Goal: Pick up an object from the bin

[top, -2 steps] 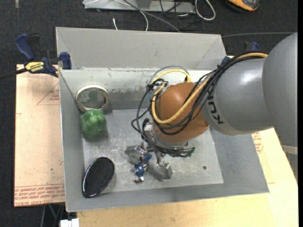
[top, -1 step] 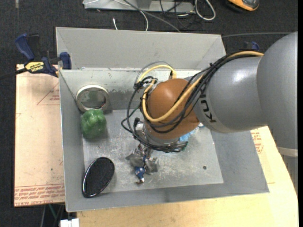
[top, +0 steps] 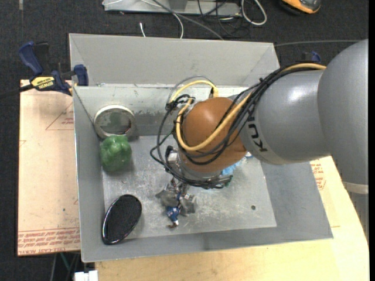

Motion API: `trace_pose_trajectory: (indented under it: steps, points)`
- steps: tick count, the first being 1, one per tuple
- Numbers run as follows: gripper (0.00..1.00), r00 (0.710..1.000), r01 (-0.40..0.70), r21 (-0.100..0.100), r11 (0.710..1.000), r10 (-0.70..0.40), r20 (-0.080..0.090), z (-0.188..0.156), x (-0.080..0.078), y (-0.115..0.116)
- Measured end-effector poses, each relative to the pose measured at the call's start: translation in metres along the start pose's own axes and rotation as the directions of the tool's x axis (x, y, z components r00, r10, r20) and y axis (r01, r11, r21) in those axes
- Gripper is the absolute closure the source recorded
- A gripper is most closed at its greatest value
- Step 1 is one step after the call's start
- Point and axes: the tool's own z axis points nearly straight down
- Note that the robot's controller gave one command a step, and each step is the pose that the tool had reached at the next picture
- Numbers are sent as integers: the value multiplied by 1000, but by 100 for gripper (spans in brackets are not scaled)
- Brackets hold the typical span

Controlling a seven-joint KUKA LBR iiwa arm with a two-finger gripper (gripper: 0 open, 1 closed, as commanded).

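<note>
1. Small blue piece (top: 172, 215) is the candidate I record. It lies just off the tip of the gripper (top: 177, 204), on the side towards the bin's near wall. I cannot tell whether it touches the tip.
2. Jaw state: I cannot tell whether the jaws stand apart or together; the mechanism is too cluttered to read.
3. Governing relation: the piece sits a little past the jaws, not squarely under them. In my judgement the coming move needs a slight shift towards the near wall before any closing. The piece is too small for me to read its long axis.
4. Only one arm is on the rig, so no question arises of which is nearer.
5. Count, placed from the jaws:
   - one small blue piece, just beside them;
   - one black oval thing (top: 122, 218), off to the camera view's left and towards the near wall, well apart, its long axis leaning up towards the jaws;
   - one green lumpy thing (top: 116, 153), left and towards the far wall, well apart;
   - one round metal tin (top: 114, 122), beyond the green thing and touching it or nearly so;
   - one pale blue thing (top: 236, 168), right of the jaws, mostly hidden under the orange wrist cover (top: 208, 127).
6. Total: five things in the bin (top: 252, 212), none heaped.
</note>
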Motion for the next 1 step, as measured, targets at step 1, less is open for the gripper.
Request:
trace_pose_trajectory:
  steps: [1]
  points:
    - [100,1000,-3,-3,1000,3,0,-22,0,1]
